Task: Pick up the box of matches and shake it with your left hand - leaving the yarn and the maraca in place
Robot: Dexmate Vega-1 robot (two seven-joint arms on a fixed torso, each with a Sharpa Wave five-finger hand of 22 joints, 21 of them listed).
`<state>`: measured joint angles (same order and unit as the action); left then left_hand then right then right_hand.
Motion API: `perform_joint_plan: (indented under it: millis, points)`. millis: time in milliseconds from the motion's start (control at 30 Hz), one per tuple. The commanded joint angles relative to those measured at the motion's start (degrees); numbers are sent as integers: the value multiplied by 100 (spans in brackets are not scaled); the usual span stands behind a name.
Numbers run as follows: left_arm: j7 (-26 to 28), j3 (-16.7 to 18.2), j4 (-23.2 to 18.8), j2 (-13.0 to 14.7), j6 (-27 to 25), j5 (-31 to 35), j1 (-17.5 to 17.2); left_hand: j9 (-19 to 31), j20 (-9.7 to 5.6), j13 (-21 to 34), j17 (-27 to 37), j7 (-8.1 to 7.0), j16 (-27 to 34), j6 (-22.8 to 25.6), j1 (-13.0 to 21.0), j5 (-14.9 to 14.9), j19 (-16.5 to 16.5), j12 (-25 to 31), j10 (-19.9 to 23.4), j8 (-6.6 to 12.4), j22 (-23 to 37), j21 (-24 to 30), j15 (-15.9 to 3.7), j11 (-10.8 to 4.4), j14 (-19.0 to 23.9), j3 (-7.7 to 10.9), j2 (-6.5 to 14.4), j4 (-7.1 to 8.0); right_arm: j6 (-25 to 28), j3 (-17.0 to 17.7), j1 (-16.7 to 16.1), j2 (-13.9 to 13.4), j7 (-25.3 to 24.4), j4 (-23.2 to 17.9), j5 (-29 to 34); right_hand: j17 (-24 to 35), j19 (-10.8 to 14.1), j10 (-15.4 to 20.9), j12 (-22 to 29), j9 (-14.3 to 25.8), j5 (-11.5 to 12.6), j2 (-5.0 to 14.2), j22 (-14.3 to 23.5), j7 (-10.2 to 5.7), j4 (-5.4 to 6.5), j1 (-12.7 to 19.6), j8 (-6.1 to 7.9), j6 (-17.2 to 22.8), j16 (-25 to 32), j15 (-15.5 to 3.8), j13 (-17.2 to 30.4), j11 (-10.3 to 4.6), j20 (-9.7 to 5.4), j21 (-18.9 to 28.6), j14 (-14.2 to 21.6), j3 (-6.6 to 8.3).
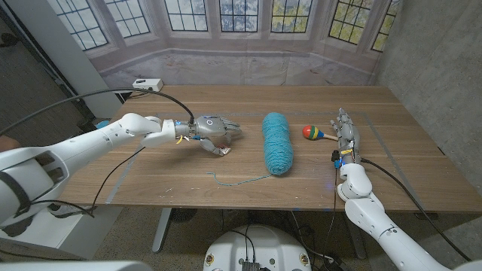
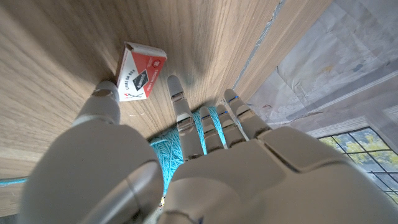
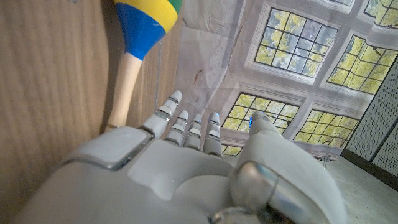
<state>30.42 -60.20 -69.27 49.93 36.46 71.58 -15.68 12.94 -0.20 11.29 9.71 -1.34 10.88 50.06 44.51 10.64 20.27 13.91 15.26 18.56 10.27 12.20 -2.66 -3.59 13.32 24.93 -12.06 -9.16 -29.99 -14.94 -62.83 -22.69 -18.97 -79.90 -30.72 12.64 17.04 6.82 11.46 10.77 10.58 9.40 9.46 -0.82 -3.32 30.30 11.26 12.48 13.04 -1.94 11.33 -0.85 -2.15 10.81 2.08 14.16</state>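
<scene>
The matchbox [image 1: 221, 150], red and white, lies on the table just in front of my left hand [image 1: 210, 128]. In the left wrist view the thumb tip sits at a corner of the matchbox [image 2: 140, 72] while the fingers [image 2: 180, 106] reach past it, spread and holding nothing. Beyond the fingers lies the teal yarn [image 2: 177, 149]. In the head view the yarn skein [image 1: 277, 141] rests mid-table, and the maraca [image 1: 312, 133] lies to its right. My right hand [image 1: 346, 132] stands beside the maraca [image 3: 140, 37] with straight fingers, empty.
A loose strand of yarn [image 1: 239, 181] trails off to the left. A small white device [image 1: 147, 84] sits at the back left of the wooden table [image 1: 392, 162]. A cable runs along my left arm.
</scene>
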Motion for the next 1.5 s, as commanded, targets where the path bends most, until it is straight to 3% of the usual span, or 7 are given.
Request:
perform_joint_plan:
  millis: [33,800,1233,1500]
  points:
    - [12,27,-125,80,-153,-23,-129,40,6,14,26,3,18,125,1081,33,73,-14,79,57,8,6,-7,-21,73,-18,995,-3,-148,24,-78,51,-13,45,-6,20,45,24,22,35,-13,49,12,-6,-15,0,21,46,10,-118,28,6,-433,7,45,15]
    - [-69,280,-543,261,-478,-52,-494,187,4,29,35,-36,28,386,1128,38,123,-13,239,257,12,8,-42,-62,186,-70,987,8,-392,44,-109,120,114,187,-41,21,47,25,21,35,-14,53,12,-8,-25,1,18,45,9,-118,28,8,-429,5,45,33]
    - [-16,376,-610,310,-560,-49,-649,279,-3,38,44,-39,37,469,1152,41,144,-21,302,366,14,8,-56,-57,239,-100,989,14,-7,34,-107,-92,69,-142,9,22,52,19,17,36,-15,51,12,-6,-28,-3,20,54,10,-120,28,-3,-429,6,45,39]
    - [41,407,-612,306,-655,-38,-717,347,0,44,55,-89,46,516,1166,45,164,-19,356,444,14,11,-57,-69,276,-113,1006,23,26,25,-59,-111,111,-121,-5,22,52,23,19,36,-15,54,12,-6,-31,-2,19,53,9,-121,28,-3,-430,5,44,45]
